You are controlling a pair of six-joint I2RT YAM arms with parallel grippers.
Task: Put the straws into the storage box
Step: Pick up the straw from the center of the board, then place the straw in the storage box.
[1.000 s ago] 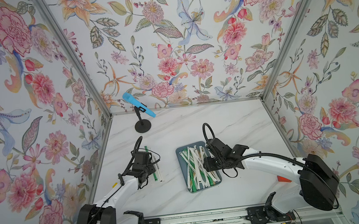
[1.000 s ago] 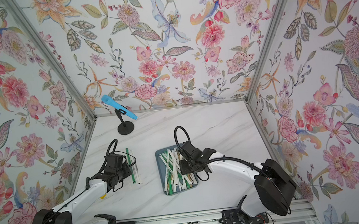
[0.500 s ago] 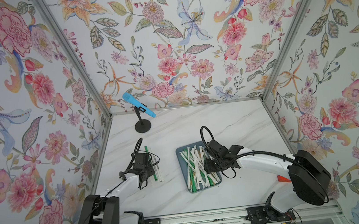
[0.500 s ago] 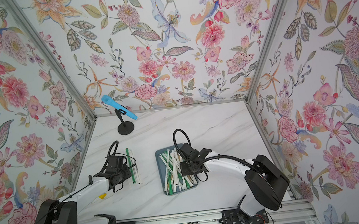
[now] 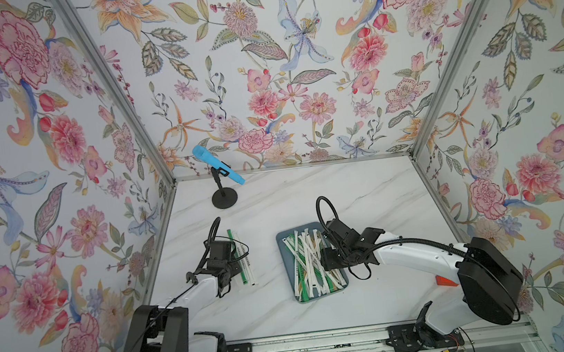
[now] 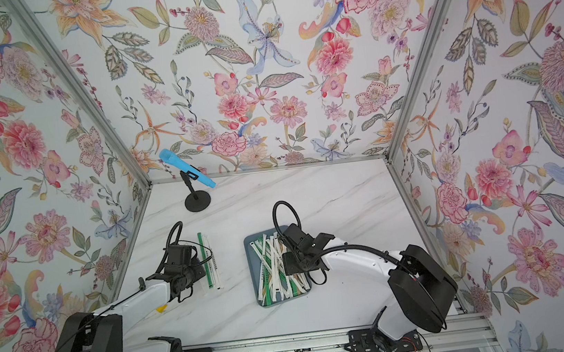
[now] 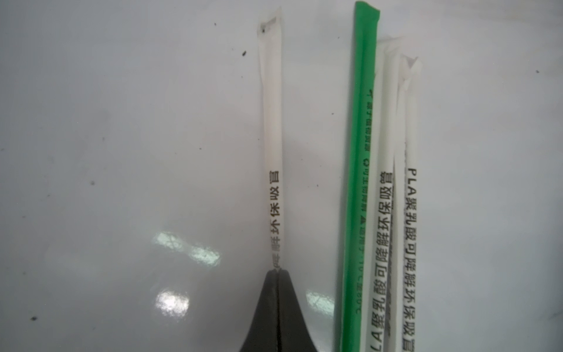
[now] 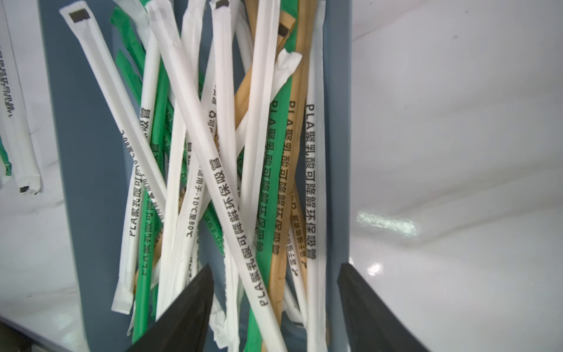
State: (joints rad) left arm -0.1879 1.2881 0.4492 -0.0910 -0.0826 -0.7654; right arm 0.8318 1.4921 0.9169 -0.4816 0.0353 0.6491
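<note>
Left hand (image 7: 277, 272) now clamped shut on white printed paper-wrapped straw (image 7: 272, 137), centre frame, right hand (image 8: 275, 265) spread wider, empty, over blue-grey plastic tray (image 8: 88, 183)

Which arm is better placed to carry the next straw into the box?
Left. The left claw is shut on a white straw lying on the table, beside three more loose straws. The right claw hangs open over the filled box, holding nothing.

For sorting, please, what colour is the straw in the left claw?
The straw is white with dark print; left wrist view.
</note>
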